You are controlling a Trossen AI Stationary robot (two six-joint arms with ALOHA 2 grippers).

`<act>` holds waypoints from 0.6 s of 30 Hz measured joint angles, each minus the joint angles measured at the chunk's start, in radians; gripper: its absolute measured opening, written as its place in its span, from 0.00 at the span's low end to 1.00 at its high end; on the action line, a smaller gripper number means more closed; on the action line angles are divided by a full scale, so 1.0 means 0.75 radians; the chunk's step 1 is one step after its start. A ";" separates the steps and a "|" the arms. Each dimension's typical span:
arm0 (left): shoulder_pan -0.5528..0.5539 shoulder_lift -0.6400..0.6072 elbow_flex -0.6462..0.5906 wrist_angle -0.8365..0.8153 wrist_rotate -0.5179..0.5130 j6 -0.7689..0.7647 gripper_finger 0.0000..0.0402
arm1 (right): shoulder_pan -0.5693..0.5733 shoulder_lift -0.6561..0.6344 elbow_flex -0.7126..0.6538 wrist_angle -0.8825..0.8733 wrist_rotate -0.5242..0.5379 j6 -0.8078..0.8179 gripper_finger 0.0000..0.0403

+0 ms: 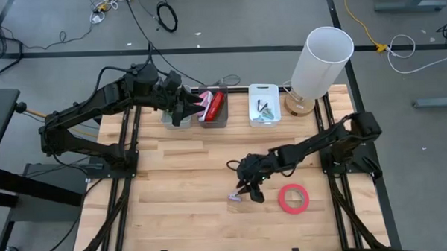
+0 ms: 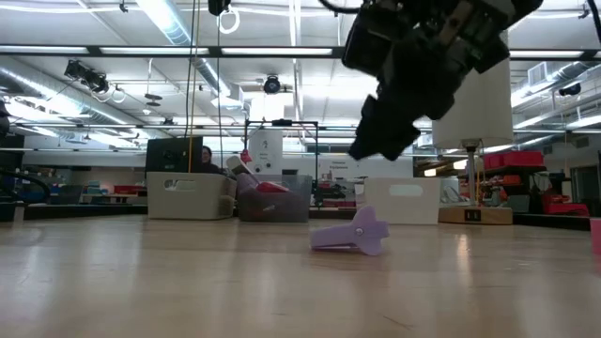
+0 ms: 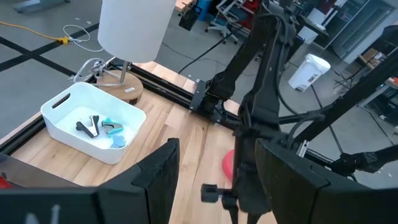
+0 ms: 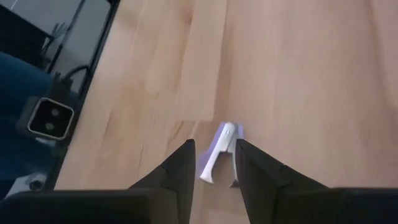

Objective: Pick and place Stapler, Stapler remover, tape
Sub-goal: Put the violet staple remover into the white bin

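1. Tape, a flat red-pink ring-shaped roll point(image 1: 293, 198), lies on the light wooden slatted table point(image 1: 182, 209), just right of the right gripper point(image 1: 249, 190).
2. Right gripper's dark fingers point(image 4: 177, 171) stand slightly parted, empty, above the small lilac plastic staple remover point(image 2: 352, 232).
3. Left gripper point(image 1: 180, 108) hovers at the back bins, fingers point(image 3: 158, 171) half open, holding nothing.

Three bins point(image 1: 265, 113) are counted along the table's far edge, one lamp point(image 1: 318, 62), one red tape roll point(image 1: 293, 198), one purple stapler remover point(image 1: 236, 197), and two arms.
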 joint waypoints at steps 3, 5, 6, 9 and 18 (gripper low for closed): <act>0.000 0.000 0.000 0.000 0.000 0.000 0.53 | 0.013 0.046 0.000 0.015 -0.005 0.012 0.29; 0.000 0.000 0.000 0.000 0.000 0.000 0.53 | 0.015 0.062 0.000 0.021 -0.005 0.012 0.28; 0.000 0.000 0.000 0.000 0.000 0.000 0.53 | 0.015 0.070 0.000 0.022 -0.005 0.012 0.28; 0.000 0.000 0.000 -0.001 0.000 0.000 0.53 | 0.014 0.096 0.000 0.020 -0.003 0.006 0.28; 0.001 0.000 0.000 -0.001 0.000 0.011 0.53 | 0.012 0.170 0.000 0.065 0.045 0.001 0.28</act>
